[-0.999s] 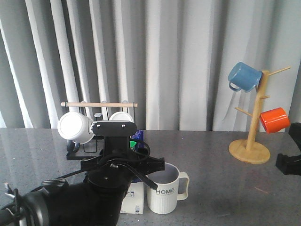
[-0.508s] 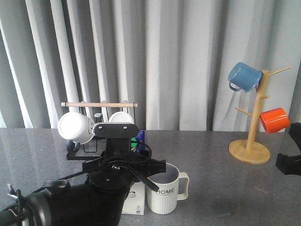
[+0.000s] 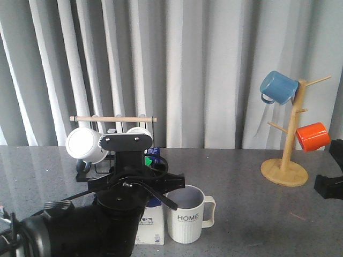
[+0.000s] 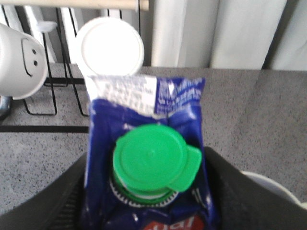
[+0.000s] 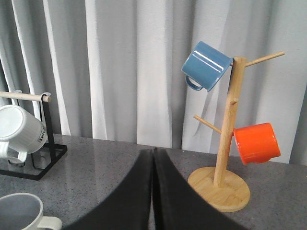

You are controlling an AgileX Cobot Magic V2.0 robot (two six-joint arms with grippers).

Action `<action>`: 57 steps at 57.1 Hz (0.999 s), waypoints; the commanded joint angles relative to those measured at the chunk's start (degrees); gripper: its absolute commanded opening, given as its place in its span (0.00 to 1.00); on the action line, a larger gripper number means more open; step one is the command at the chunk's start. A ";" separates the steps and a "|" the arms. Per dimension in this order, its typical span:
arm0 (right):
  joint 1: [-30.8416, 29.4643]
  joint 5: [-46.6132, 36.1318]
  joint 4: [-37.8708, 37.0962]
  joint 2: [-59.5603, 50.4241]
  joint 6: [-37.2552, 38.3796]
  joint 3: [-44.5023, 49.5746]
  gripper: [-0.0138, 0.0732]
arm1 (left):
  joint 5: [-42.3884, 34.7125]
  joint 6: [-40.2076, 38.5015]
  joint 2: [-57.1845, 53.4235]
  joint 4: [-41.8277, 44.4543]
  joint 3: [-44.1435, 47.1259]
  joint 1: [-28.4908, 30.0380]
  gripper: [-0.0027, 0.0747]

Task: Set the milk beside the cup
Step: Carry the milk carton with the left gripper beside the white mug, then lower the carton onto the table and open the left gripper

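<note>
**A:** In the front view, your left gripper [image 3: 140, 188] clasps the milk [image 3: 151, 229], just beside the cup [image 3: 187, 215]. Lower it straight so the base sits flat.

**B:** And the left wrist view?

**A:** The fingers [image 4: 62, 201] flank the carton below its green cap [image 4: 152, 164]; the rack of white mugs [image 4: 109, 47] stands behind, apart.

**B:** The right wrist view?

**A:** Your right gripper [image 5: 152, 191] is closed and empty, well clear of the mug tree [image 5: 225, 143].
</note>
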 commanded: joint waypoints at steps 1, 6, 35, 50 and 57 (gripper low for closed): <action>-0.30 -3.99 -0.45 -0.85 -0.11 -1.59 0.15 | -1.14 -0.32 -3.60 2.31 -1.82 -0.33 0.60; -0.30 -3.99 -0.45 -0.85 -0.11 -1.59 0.15 | -1.19 -0.26 -3.89 2.31 -1.82 -0.33 0.60; -0.30 -3.97 -0.45 -0.85 -0.11 -1.59 0.15 | -4.14 -0.10 -9.88 6.00 -1.82 -0.33 0.60; -0.30 -3.97 -0.45 -0.85 -0.11 -1.59 0.15 | -3.19 -0.10 -13.48 8.35 -1.82 -0.33 0.59; -0.30 -3.97 -0.45 -0.85 -0.11 -1.59 0.15 | -3.01 -0.10 -15.41 10.81 -1.82 -0.33 0.56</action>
